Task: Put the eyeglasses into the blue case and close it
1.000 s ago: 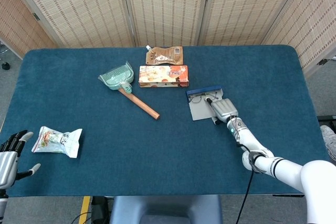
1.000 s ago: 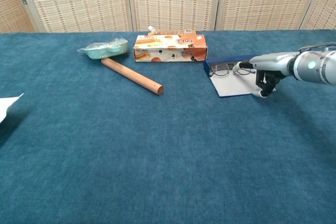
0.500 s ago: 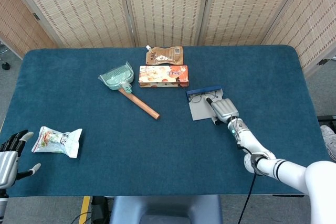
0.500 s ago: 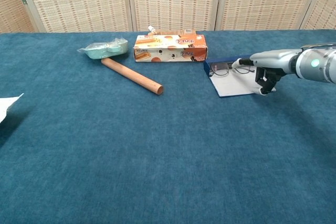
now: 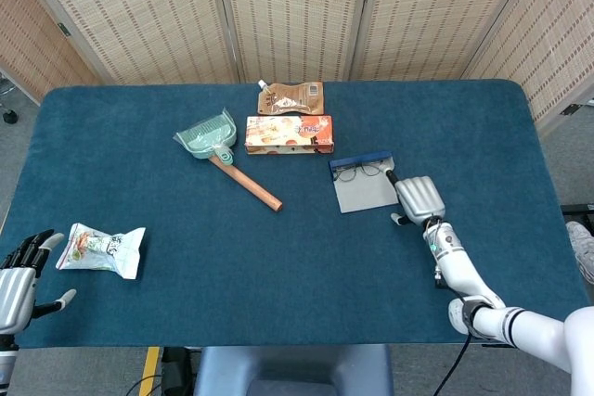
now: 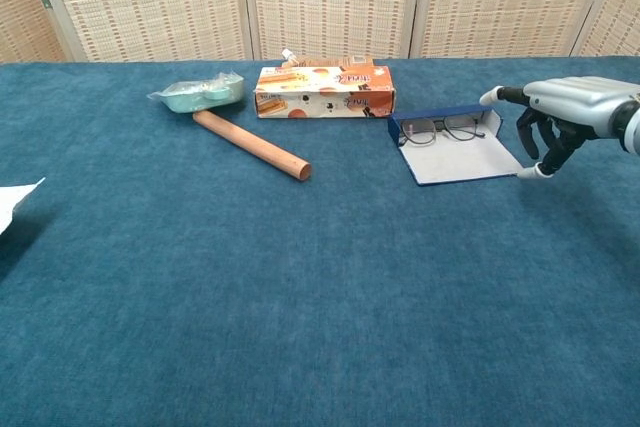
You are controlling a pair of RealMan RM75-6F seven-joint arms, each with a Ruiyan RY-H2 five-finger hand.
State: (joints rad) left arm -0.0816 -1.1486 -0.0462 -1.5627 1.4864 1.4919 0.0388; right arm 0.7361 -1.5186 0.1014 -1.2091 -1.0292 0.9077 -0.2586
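The blue case (image 5: 363,185) (image 6: 462,152) lies open on the table right of centre, its grey lining up. The eyeglasses (image 5: 359,171) (image 6: 445,129) rest inside it against the raised blue back wall. My right hand (image 5: 419,198) (image 6: 562,109) hovers just right of the case, apart from it, fingers curled downward and holding nothing. My left hand (image 5: 20,270) is at the near left table edge, fingers spread and empty, seen only in the head view.
An orange snack box (image 5: 289,134) (image 6: 324,91) sits left of the case, a brown pouch (image 5: 291,98) behind it. A green dustpan (image 5: 210,135) (image 6: 198,93) with wooden handle (image 5: 245,183) (image 6: 251,144) lies further left. A white snack bag (image 5: 101,249) is near my left hand.
My right hand has drawn back to the right, off the case and glasses. The glasses stay in the case. My left hand has barely moved.
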